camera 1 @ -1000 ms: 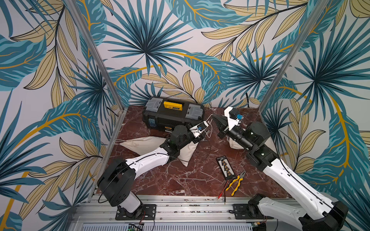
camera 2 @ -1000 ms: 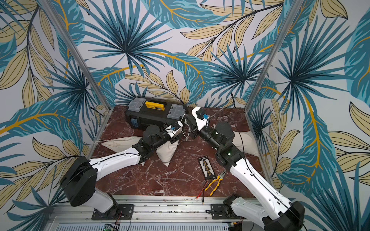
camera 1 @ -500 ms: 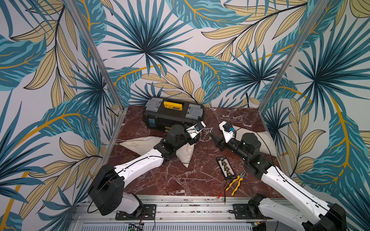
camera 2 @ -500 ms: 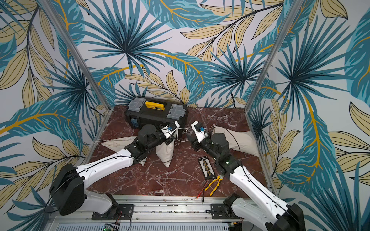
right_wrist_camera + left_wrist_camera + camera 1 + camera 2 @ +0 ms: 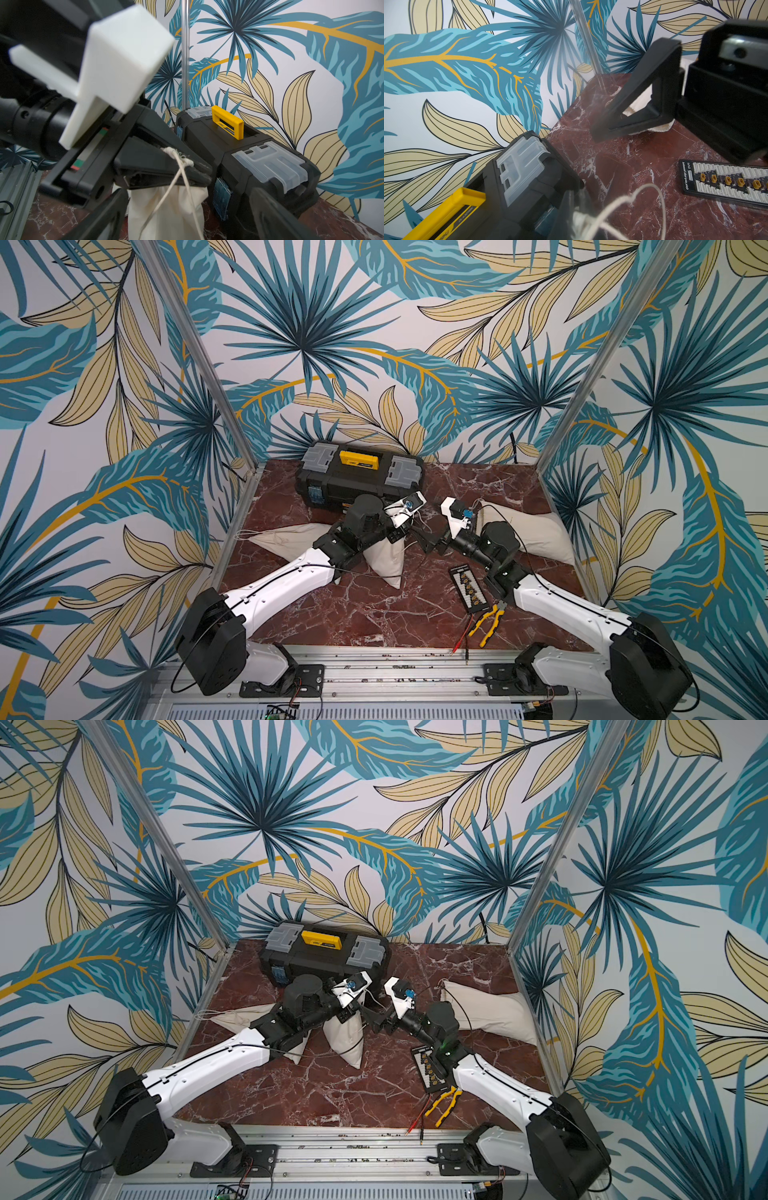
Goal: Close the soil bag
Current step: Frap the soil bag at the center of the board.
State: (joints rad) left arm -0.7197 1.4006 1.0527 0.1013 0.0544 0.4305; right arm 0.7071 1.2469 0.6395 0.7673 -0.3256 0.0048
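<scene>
Cream cloth, gathered at the top: the soil bag [image 5: 388,562] stands upright near the middle of the red marble table [image 5: 365,616], just in front of the black toolbox [image 5: 361,479] with its yellow handle. The left gripper [image 5: 202,172] is clamped shut on the bag's bunched neck. In the right wrist view a frayed tuft of cloth and the knot of the drawstring [image 5: 181,169] poke up between its black fingers, and two strands of cord hang down over the front of the bag. From here I cannot say for certain whether the pads pinch the cloth itself or mainly the cord, though the neck looks caught between them. A loop of the same pale cord curls in the foreground of the left wrist view.

The right gripper [image 5: 424,540] sits just beside the bag, facing the left one. Its jaws stand wide apart with nothing in them, and its two fingers frame the bag in its own wrist view.

A second cloth bag [image 5: 282,537] lies flat to the left, partly under the left arm. A third cloth bag [image 5: 536,531] lies on its side by the right-hand wall. Nearer the front edge, beside the right arm, are a black connector board [image 5: 469,587] with yellow plugs, a pair of yellow-handled pliers [image 5: 492,618] and a thin red probe [image 5: 462,641].
</scene>
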